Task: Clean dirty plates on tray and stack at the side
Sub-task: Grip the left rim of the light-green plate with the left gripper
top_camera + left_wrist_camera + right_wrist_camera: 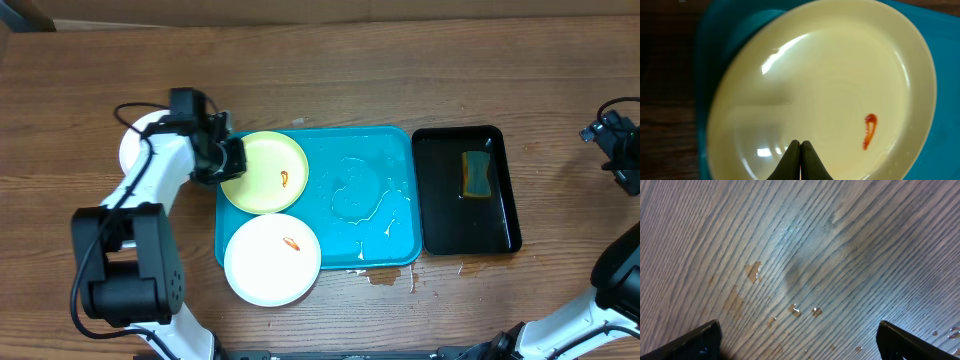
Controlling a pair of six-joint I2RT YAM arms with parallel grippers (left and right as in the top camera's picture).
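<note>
A pale yellow-green plate (pixel 264 172) with an orange smear lies in the far left corner of the turquoise tray (pixel 385 235). It fills the left wrist view (pixel 830 80). My left gripper (pixel 230 160) is shut, and its tips (pixel 801 146) sit over the plate's left part, holding nothing. A white plate (pixel 272 258) with a smear overhangs the tray's front left corner. Another white plate (pixel 133 143) lies on the table left of the tray, partly hidden by my left arm. My right gripper (pixel 622 150) is open and empty over bare wood (pixel 800 340) at the far right.
A black tray (pixel 466 190) holding a yellow-green sponge (pixel 476 175) stands right of the turquoise tray. Water pools on the turquoise tray (pixel 360 190). Drops wet the table in front of it (pixel 385 275) and under my right gripper (pixel 795 309).
</note>
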